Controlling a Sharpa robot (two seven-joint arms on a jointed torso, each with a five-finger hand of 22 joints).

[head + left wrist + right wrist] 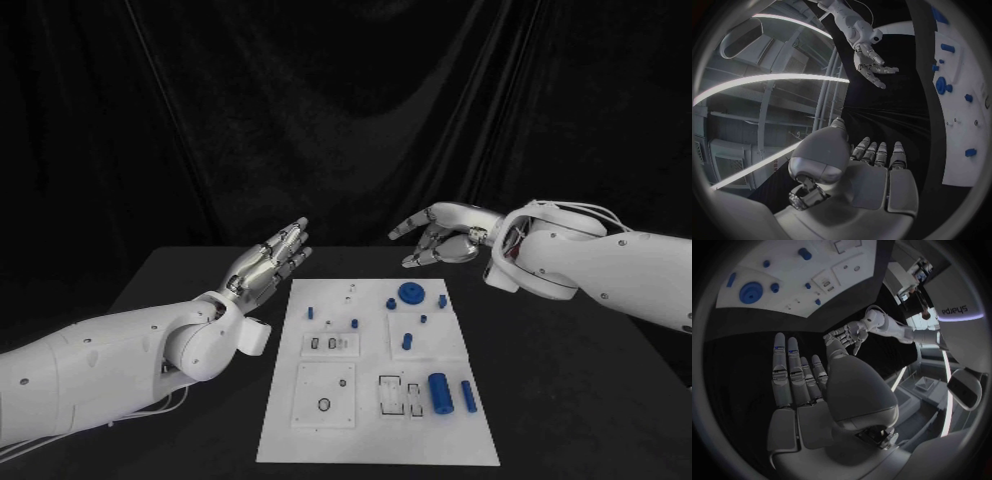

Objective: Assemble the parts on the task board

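Head view looks down on a black desk (577, 400) with the white task board (378, 440) lying lengthwise in its middle. Small blue parts sit on the board: a round blue gear (411, 294) near the far end, a few little pegs (312, 312) scattered below it, and a larger dark blue cylinder (440, 393) beside a slimmer blue pin (466, 394) toward the near right corner. Pale square insets and a small black ring (326, 405) mark the near left part of the plate.

Left hand (271, 262) hovers over the desk just beyond the board's far left corner, fingers stretched out straight and close together, holding nothing. Right hand (440, 235) hangs above the far right corner of the board, palm turned down, fingers loosely curved and spread, also empty. Neither hand touches the board or any part.

From the left wrist, the left hand's fingers (879, 152) point out flat, with the right hand (873, 65) across from it and the board (967, 165) off to one side.
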